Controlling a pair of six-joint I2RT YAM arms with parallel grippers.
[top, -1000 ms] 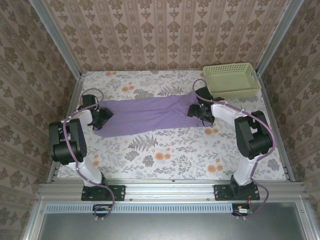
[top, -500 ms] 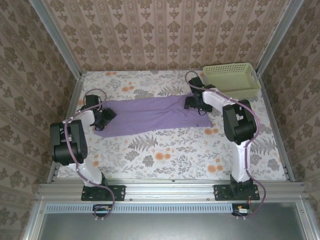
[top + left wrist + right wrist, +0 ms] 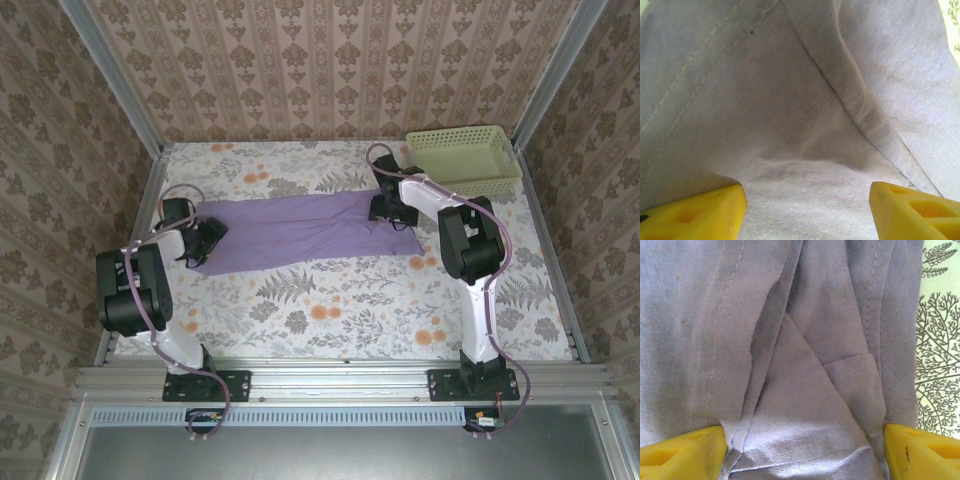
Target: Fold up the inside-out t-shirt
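The inside-out t-shirt [image 3: 300, 232] lies as a long lavender strip across the middle of the table, seams showing. My left gripper [image 3: 203, 243] rests on its left end. In the left wrist view that gripper [image 3: 807, 215] is open, its yellow fingertips [image 3: 695, 215] wide apart with flat fabric [image 3: 805, 125] between them. My right gripper [image 3: 385, 208] sits at the far edge of the shirt's right end. In the right wrist view it [image 3: 805, 455] is open, and its fingertips [image 3: 682, 452] straddle bunched folds of the shirt [image 3: 805, 390].
A pale green mesh basket [image 3: 462, 160] stands at the far right corner, just beyond the right gripper. The floral tablecloth [image 3: 330, 300] stretches bare between the shirt and the arm bases. Metal rails and wallpapered walls close in the table.
The right arm shifted a little at the shirt's right end, its jaws narrowing slightly. The left gripper shifted a little along the left end.
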